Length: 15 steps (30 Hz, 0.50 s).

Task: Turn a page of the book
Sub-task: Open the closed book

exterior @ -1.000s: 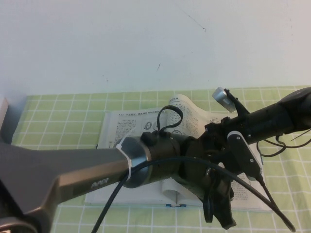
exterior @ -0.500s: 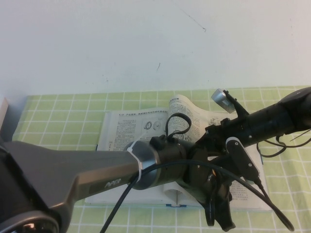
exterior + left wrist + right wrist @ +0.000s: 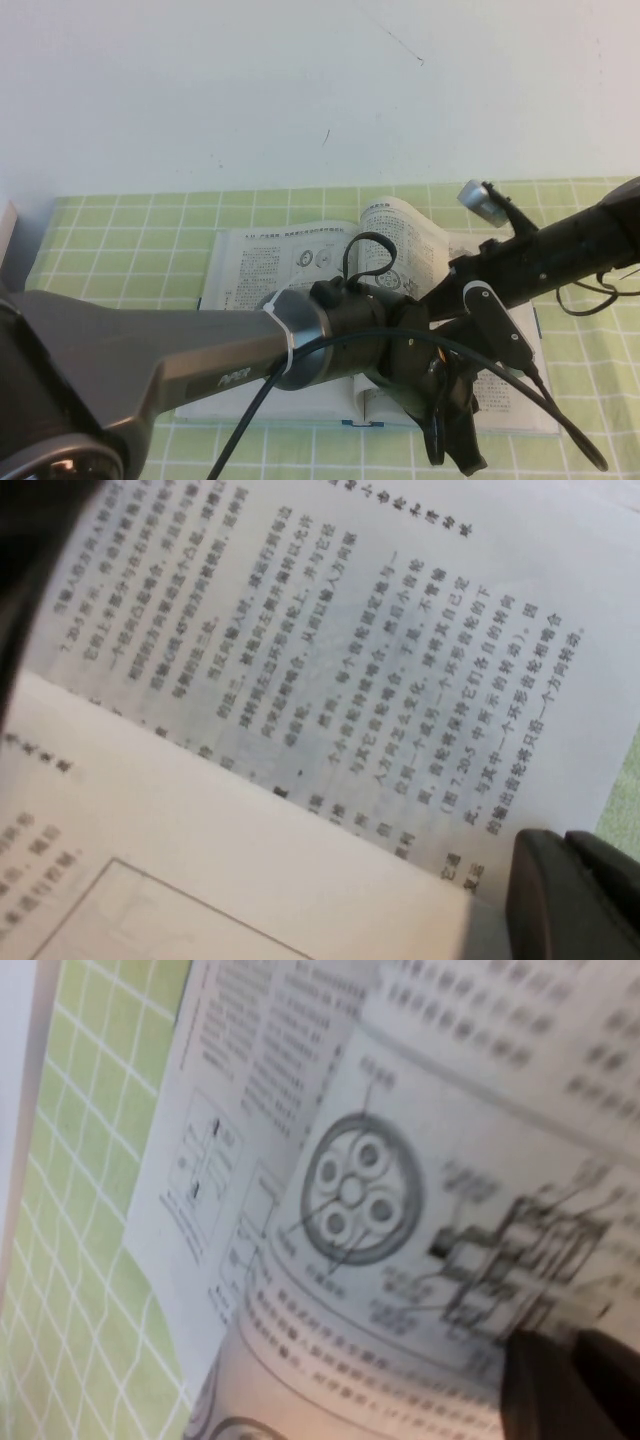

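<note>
The page (image 3: 400, 235) arches above the book (image 3: 250, 270), mid-table; it's light, floppy, tearable, so we'd take its free edge. Left gripper (image 3: 455, 440) near, right gripper (image 3: 450, 300) over the page; grip unclear.

The right gripper (image 3: 570, 1380) has drawn back toward the robot's right, and the lifted page (image 3: 405, 240) beside it has risen and curled further over the book (image 3: 260, 270), while the left gripper (image 3: 450, 440) has barely moved under the right arm
</note>
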Available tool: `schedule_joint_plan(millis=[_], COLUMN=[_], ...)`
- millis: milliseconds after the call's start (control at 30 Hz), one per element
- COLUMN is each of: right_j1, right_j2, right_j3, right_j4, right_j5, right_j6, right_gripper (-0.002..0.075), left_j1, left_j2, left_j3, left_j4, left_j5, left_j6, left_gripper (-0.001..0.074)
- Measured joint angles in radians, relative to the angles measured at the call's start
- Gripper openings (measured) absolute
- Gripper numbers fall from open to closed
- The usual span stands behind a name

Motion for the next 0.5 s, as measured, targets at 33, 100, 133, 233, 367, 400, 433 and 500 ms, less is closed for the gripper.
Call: schedule_joint_plan(millis=[33, 100, 133, 233, 367, 400, 433, 500], right_j1=[-0.008, -0.027, -0.036, -0.059, -0.081, -0.083, -0.087, -0.090], right_j2=[-0.008, -0.020, -0.022, -0.026, -0.026, -0.026, -0.026, -0.026], right_j3=[0.000, 0.000, 0.000, 0.000, 0.000, 0.000, 0.000, 0.000], right_j4=[0.000, -0.002, -0.005, -0.016, -0.053, -0.065, -0.077, -0.110], right_j5=[0.000, 0.003, 0.005, 0.015, 0.014, 0.012, 0.007, -0.014], right_j6=[0.000, 0.000, 0.000, 0.000, 0.000, 0.000, 0.000, 0.009], right_gripper=[0.0062, 0.0039, 0.0031, 0.0015, 0.0010, 0.0009, 0.0009, 0.0008], left_j1=[0.000, 0.000, 0.000, 0.000, 0.000, 0.000, 0.000, 0.000], left_j2=[0.000, 0.002, 0.001, 0.001, 0.001, 0.001, 0.001, 0.001], left_j3=[0.000, 0.000, 0.000, 0.000, 0.000, 0.000, 0.000, 0.000], left_j4=[0.000, 0.000, 0.000, 0.002, 0.002, 0.004, 0.004, 0.004], left_j5=[0.000, 0.000, 0.000, 0.000, 0.000, 0.000, 0.000, 0.000], left_j6=[0.000, 0.000, 0.000, 0.000, 0.000, 0.000, 0.000, 0.000], left_gripper=[-0.0004, -0.0004, -0.0004, -0.0004, -0.0004, -0.0004, -0.0004, -0.0004])
